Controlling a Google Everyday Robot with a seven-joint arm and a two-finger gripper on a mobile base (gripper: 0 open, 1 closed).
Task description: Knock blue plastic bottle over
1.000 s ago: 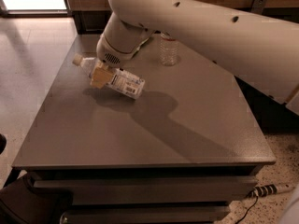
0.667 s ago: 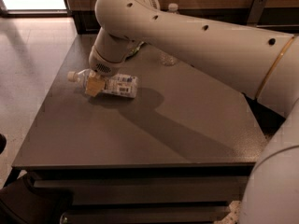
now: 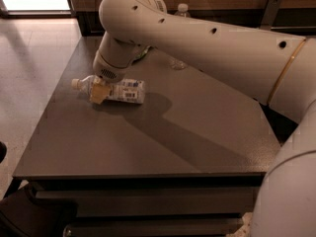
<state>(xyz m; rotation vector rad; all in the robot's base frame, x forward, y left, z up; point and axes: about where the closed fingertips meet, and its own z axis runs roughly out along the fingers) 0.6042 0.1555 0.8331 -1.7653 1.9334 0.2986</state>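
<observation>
- The grey table [image 3: 148, 152] filled the near part of the view, its front edge running across the bottom.
- 1 large white arm [image 3: 222, 48] came in from the near right and reached across the table toward its far left part.
- The arm's shadow [image 3: 173, 137] lay as a dark band across the middle of the tabletop.
- The blue plastic bottle [image 3: 127, 90] lay on its side on the left half of the table, its white cap [image 3: 75, 83] pointing left and its white label with dark print facing up.
- The gripper [image 3: 100, 90] pointed down at the arm's end and sat over the bottle's neck end, touching it or just above it; whether it was open or closed could not be told.
- Farther back, 1 clear bottle [image 3: 182, 9] stood upright, mostly hidden behind the arm.
- Pale floor [image 3: 34, 53] lay beyond the table on the left.
</observation>
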